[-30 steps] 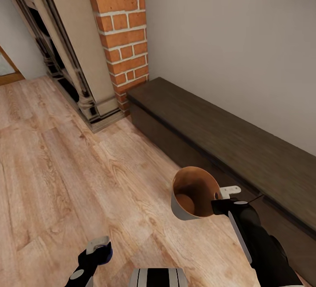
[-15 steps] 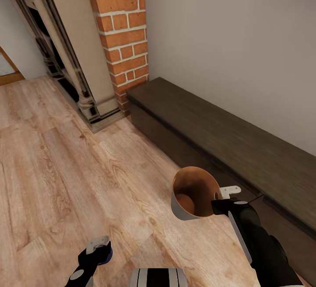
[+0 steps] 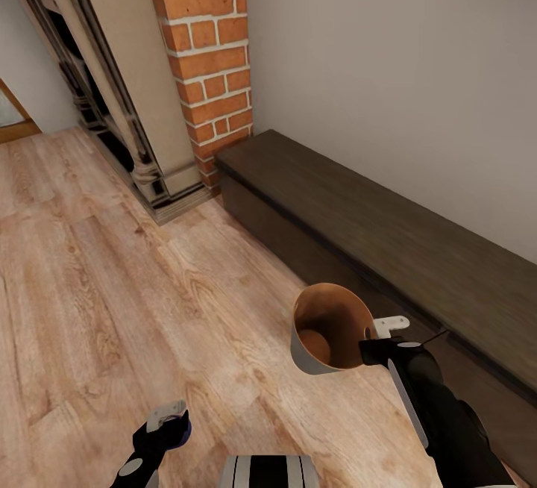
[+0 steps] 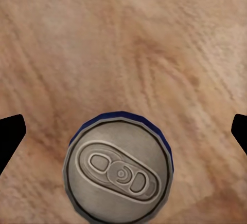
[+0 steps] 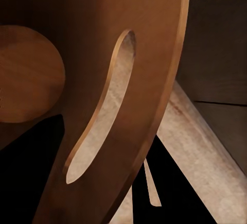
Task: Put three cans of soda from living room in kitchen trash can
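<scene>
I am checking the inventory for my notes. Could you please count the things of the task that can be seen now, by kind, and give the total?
Blue soda can, held in the left gripper: 1
Trash can, pale grey outside and brown-orange inside, held at its rim by the right gripper: 1
Orange soda cans: 0 seen
Total: 2

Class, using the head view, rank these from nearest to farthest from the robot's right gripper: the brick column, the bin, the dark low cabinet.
1. Bin: held at its rim by the right gripper.
2. Dark low cabinet: just beyond, along the wall.
3. Brick column: far, beside the fireplace.
</scene>
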### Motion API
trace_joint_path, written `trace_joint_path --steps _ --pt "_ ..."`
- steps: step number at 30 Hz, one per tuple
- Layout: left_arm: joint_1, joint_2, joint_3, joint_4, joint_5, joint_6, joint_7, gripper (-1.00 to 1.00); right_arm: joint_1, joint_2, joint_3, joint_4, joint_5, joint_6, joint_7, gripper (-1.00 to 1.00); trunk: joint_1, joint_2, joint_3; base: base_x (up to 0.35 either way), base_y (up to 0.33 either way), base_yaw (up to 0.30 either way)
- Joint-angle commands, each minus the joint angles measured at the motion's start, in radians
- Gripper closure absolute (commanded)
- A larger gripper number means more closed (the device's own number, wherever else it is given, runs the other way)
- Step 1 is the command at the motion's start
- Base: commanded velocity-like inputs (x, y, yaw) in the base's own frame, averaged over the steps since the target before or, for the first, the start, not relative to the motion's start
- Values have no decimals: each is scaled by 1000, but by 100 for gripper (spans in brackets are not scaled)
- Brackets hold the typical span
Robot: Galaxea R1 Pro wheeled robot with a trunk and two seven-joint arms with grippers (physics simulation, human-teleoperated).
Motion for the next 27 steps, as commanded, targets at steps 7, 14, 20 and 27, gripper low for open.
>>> trace_joint_path --steps 7,14,20,27 --pt "0 0 0 0 0 0 0 -100 0 0 0 0 -8 -1 9 100 0 0 -1 0 0 0" --pt "0 0 -1 0 0 1 0 -100 0 0 0 0 -8 -1 9 100 0 0 -1 0 0 0" --pt "0 0 -1 0 0 1 0 -100 0 0 0 0 -8 -1 9 100 0 0 -1 -47 0 0" --pt "0 0 -1 -1 0 0 0 -100 0 0 0 0 -8 -1 9 100 0 0 -1 -10 0 0"
